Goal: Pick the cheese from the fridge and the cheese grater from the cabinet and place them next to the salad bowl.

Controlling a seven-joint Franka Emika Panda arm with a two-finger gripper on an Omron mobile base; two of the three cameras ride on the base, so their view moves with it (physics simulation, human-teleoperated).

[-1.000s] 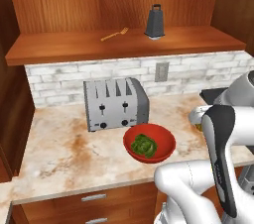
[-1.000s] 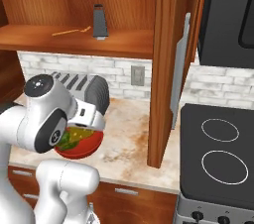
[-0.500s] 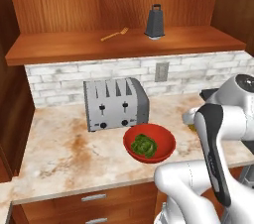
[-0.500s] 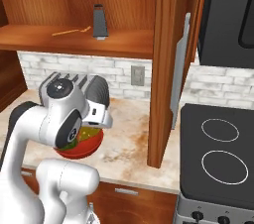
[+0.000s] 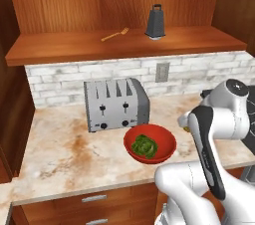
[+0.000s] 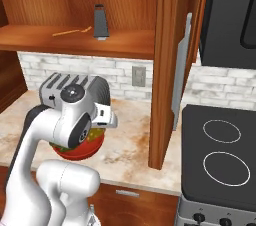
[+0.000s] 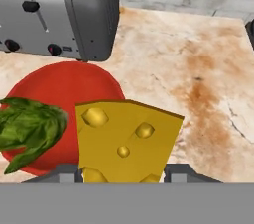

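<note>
A: What did the left base view give you?

B: The salad bowl sat on the surface just in front of the toaster, toward its right end. The cheese grater stood upright on the cabinet shelf, up and to the right of the toaster, with a golden fork lying to its left. The white arm bent over the surface to the right of the bowl, hiding its own gripper.

A: And the right base view?

B: Same layout from the other side. The grater was on the shelf above the toaster, and the bowl peeked out from behind the arm's big joint.

A: So the hand view settled the grip?

B: Yes. The cheese was clamped in the gripper, the two tips pressed close against the base of the wedge. It was held above the surface, not resting on it.

A: Which way was the drop spot?

B: The red bowl lay behind and to the left of the wedge, the toaster beyond it. Bare surface opened to the right of the bowl. I judged the next move to be a short lowering onto that patch, keeping the wedge clear of the bowl's rim.
</note>
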